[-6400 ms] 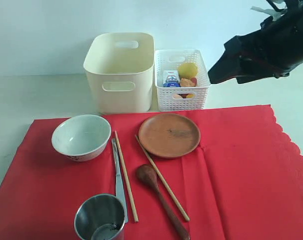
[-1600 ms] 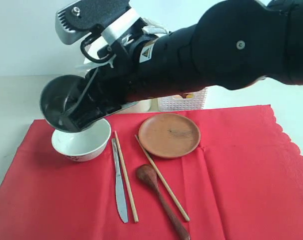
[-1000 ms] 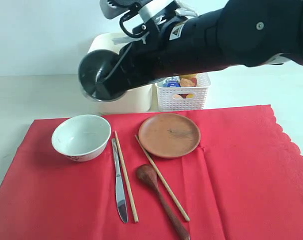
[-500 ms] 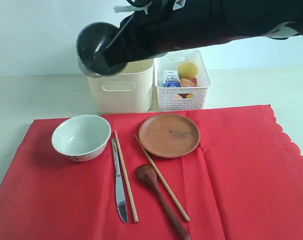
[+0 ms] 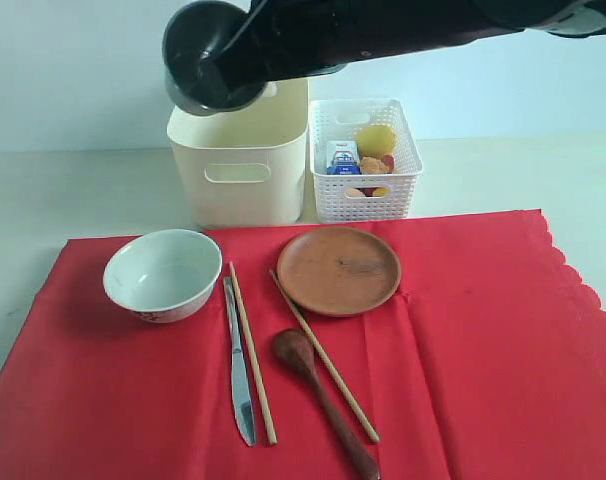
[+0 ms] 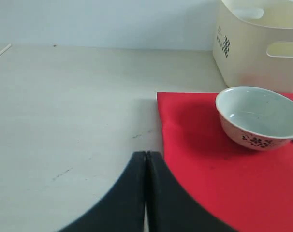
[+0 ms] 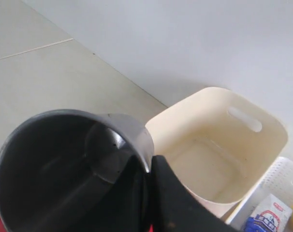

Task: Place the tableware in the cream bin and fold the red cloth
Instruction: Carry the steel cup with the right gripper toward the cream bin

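Observation:
My right gripper (image 7: 149, 162) is shut on the rim of the steel cup (image 5: 205, 55) (image 7: 64, 169) and holds it tilted in the air above the front left of the cream bin (image 5: 241, 145) (image 7: 224, 145), which looks empty. On the red cloth (image 5: 483, 350) (image 6: 224, 183) lie the white bowl (image 5: 163, 273) (image 6: 260, 117), the brown plate (image 5: 338, 269), the knife (image 5: 238, 365), two chopsticks (image 5: 253, 355) (image 5: 325, 358) and the dark wooden spoon (image 5: 318, 395). My left gripper (image 6: 146, 157) is shut and empty over the table beside the cloth's left edge.
A white lattice basket (image 5: 364, 160) with a milk carton (image 5: 342, 158) (image 7: 265, 217), a lemon (image 5: 375, 140) and other food stands right of the cream bin. The pale table (image 6: 64, 111) extends left of the cloth.
My right arm has picked the steel cup off the cloth's front, carried it past the bowl and raised it up over the cream bin. The other tableware has not moved.

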Controlling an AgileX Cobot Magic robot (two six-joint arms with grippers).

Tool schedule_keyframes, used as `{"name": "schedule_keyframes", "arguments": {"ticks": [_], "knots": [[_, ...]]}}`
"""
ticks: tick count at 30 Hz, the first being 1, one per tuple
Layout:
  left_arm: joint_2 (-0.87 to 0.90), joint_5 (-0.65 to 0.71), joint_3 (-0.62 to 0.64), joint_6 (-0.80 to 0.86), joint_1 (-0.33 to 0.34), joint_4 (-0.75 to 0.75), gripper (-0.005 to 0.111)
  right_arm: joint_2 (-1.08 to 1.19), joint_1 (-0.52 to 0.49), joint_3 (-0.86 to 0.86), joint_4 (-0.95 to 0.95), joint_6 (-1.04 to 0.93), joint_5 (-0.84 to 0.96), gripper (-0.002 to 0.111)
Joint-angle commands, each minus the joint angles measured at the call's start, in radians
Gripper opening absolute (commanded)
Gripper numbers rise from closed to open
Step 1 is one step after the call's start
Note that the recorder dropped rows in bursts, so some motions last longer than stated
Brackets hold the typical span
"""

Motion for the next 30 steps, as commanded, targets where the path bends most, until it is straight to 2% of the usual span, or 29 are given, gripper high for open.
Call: {"name": "schedule_keyframes", "arguments": {"ticks": [1, 11, 18, 30], "knots": [[-0.007, -0.008, 0.0, 0.002, 0.001, -0.002, 0.0, -0.011, -0.051, -0.009, -0.006, 0.0, -0.011, 0.0], [-0.007, -0.008, 0.0, 0.002, 0.001, -0.002, 0.0, 0.013, -0.132, -0.009, 0.002, 0.0, -0.023, 0.0], [-0.007, -0.008, 0.0, 0.002, 0.001, -0.002, 0.0, 0.059, -0.155, -0.009, 0.002, -0.002, -0.123, 0.0], [-0.007, -0.008, 0.0, 0.002, 0.001, -0.002, 0.0, 0.299, -0.155, -0.26, 0.002, 0.0, -0.043, 0.0]]}}
